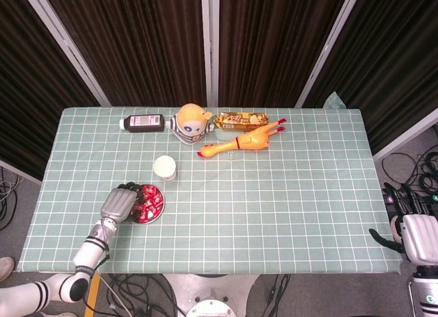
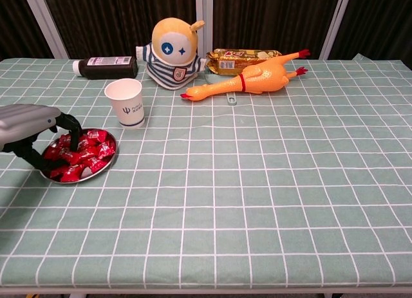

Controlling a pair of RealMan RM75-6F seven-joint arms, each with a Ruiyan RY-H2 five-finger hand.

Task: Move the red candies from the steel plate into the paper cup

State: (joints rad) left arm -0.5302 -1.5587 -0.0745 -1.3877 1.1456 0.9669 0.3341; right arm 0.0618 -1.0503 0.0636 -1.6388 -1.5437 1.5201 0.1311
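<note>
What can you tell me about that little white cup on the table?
The paper cup is white with a small dark logo on its side. It stands upright and open-topped on the checked green tablecloth, apart from the steel plate of red candies beside it. Nothing touches it; no candy shows inside from above.

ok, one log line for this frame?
phase: picking | left robot hand: fingers down in red candies on steel plate, hold unclear | right robot hand: idle off table | paper cup: upright

Glossy red candies (image 2: 80, 154) on shiny steel plate (image 2: 108, 161), matt checked tablecloth (image 2: 257, 182).
</note>
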